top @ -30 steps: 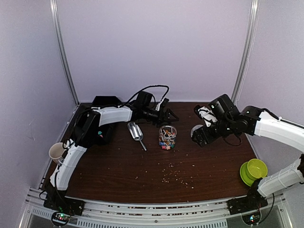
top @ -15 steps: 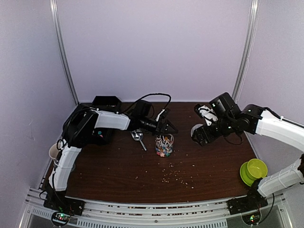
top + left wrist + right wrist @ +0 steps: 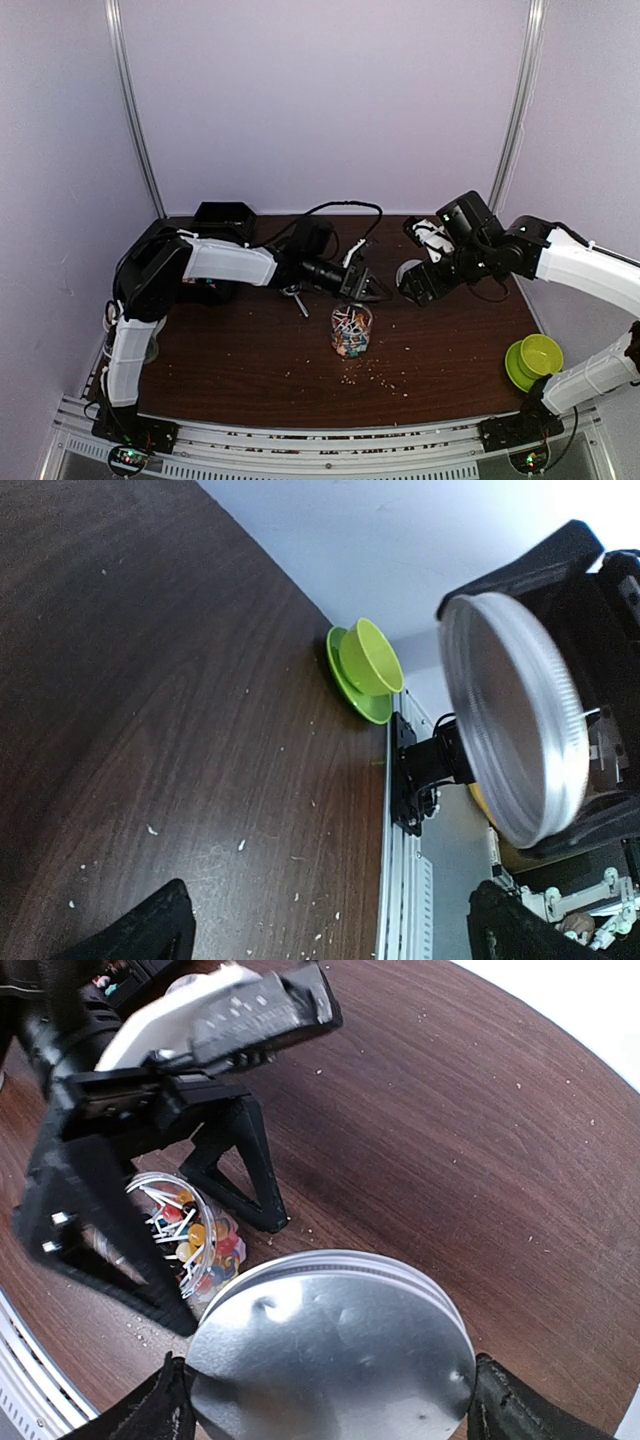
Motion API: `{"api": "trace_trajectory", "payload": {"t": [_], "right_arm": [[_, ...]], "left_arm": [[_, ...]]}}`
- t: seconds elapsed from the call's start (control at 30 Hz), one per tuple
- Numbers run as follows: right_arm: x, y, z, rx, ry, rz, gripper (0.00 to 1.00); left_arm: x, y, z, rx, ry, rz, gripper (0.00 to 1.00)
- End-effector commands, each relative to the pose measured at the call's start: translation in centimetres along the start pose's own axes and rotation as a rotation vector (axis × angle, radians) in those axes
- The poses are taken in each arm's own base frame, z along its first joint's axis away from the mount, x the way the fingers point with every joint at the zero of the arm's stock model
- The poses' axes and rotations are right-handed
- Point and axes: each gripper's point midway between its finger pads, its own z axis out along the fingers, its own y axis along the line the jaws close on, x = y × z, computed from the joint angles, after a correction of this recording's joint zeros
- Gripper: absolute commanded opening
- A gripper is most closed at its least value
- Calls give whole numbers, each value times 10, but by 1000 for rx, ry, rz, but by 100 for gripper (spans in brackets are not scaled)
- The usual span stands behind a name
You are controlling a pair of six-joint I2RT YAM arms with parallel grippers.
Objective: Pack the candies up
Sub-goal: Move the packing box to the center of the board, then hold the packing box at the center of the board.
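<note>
Purple walls [image 3: 320, 100] stand around a dark brown surface [image 3: 250, 350]. Near the middle of it is a clear jar [image 3: 140, 1182]. The candies [image 3: 351, 335] are inside the jar, a mix of pink, yellow, blue and orange. I see no candies lying loose, only small pale crumbs [image 3: 375, 372] on the near side of the jar.

The left end effector [image 3: 365, 287] is wide open and has nothing in it. It hangs just on the far side of the jar. I cannot tell if it touches the glass.

The right end effector [image 3: 415, 283] is just to the right of it. Its two fingers are spread wide and press on the edges of a round silver lid [image 3: 330, 1350], so it has the lid in its grip.

A green bowl [image 3: 535, 358] sits far off on the right.

I think the filling is done. The jar has no top on it yet, so what is left looks like putting the lid on and closing it tight.
</note>
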Motion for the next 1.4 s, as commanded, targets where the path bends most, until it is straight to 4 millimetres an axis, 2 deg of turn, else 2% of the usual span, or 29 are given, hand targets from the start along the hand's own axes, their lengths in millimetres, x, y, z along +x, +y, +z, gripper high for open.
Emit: {"api": "trace_trajectory", "payload": {"t": [0.0,0.27,0.43,0.57,0.67,0.77,0.87,1.1,1.37], "right_arm": [[-12,4,-7,-9,-27,-11,91],[-14,3,-9,-7,-34,-19,91],[-15,3,-9,-7,-38,-25,91],[-15,4,-8,-9,-38,-28,91],[-15,5,-7,-13,-37,-30,92],[-15,5,-6,-14,-35,-32,92],[-16,6,-6,-17,-37,-31,92],[-20,7,-9,-20,-40,-32,92],[-23,10,-11,-40,-36,-48,92]], "left_arm": [[-38,-35,-27,-54,-99,205,98],[-55,-40,-79,-307,-157,421,98],[-43,-44,-108,-375,-240,533,98],[-20,-49,-123,-379,-323,627,98],[5,-45,-125,-356,-314,671,98],[29,-37,-115,-297,-276,682,98],[43,-25,-111,-286,-279,689,98],[40,-4,-99,-303,-269,725,98],[60,13,-103,-333,-338,781,98]]}}
